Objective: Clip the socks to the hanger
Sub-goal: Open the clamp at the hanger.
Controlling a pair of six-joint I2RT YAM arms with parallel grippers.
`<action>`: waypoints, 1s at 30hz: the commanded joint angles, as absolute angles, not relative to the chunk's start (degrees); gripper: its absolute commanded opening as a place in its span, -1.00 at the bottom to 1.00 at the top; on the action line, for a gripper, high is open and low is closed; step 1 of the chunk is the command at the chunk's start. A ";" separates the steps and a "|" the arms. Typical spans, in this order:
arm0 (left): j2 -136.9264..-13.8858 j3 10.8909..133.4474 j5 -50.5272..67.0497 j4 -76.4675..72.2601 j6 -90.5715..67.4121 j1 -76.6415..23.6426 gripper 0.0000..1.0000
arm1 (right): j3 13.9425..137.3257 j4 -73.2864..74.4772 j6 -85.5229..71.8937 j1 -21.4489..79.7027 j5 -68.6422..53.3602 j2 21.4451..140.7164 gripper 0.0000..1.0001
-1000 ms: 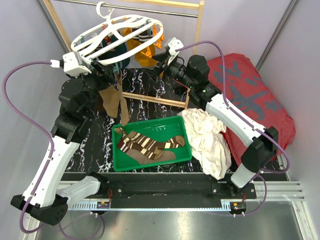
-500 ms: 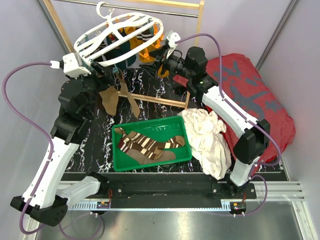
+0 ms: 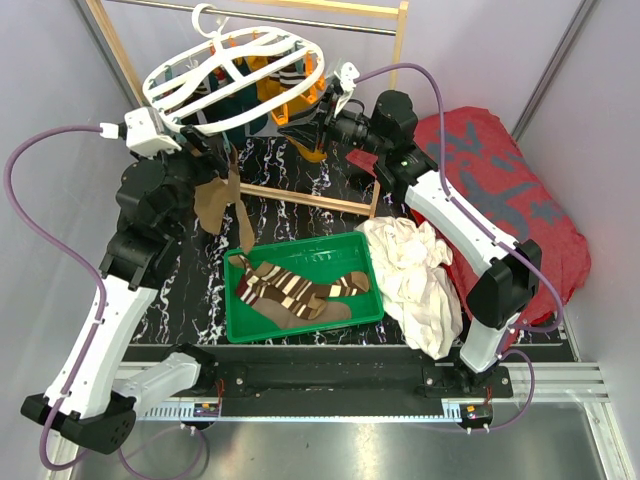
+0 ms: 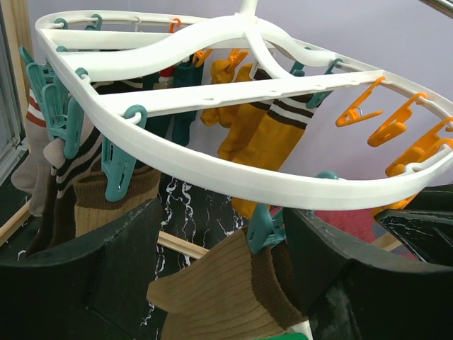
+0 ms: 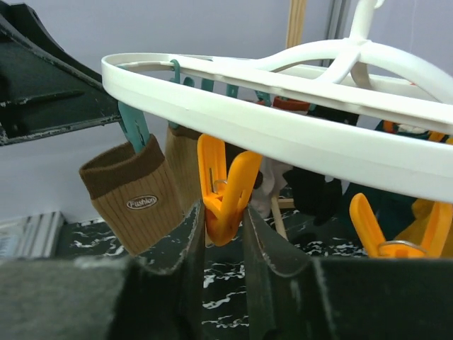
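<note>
Top external view had my left arm raised under the near-left side of the hanger (image 4: 212,170), which hung by its hook from the rod of the wooden rack (image 3: 400,50) at the back. My left fingers (image 4: 92,276) stood wide apart just below the white rim. A tan sock (image 3: 215,205) with a darker brown cuff lay between them, its top caught in a teal clip (image 4: 263,230). I could not tell whether either finger touched the sock.

Mustard socks (image 4: 276,138) with cream and dark stripes hung further in under the frame. Below, on the dark marbled surface (image 3: 190,290), a green tray (image 3: 305,329) held brown striped socks (image 3: 295,290).

On the right side of the hanger, my right fingers (image 5: 177,262) were drawn in narrow, pinching an orange clip (image 5: 225,191) under the rim. A white cloth (image 3: 415,280) lay right of the tray, against a red cushion (image 3: 500,190).
</note>
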State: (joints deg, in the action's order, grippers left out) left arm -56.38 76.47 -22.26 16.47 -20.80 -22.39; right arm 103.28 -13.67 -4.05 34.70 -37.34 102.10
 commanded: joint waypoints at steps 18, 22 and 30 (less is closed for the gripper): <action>-52.82 87.63 -1.07 24.43 -22.14 -22.24 0.56 | 97.65 -9.23 8.17 47.19 -14.00 93.08 -1.00; -53.88 88.06 5.61 24.52 -25.83 -22.15 0.56 | 97.73 -9.32 10.02 49.48 -10.46 93.16 -1.00; -56.69 87.63 2.12 24.52 -28.74 -22.32 0.56 | 98.61 -9.75 13.36 53.61 -6.51 94.66 -1.00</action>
State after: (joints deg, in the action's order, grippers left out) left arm -55.44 86.39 2.17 24.53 -26.22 -22.35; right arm 97.80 -9.02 10.72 51.90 -9.61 95.85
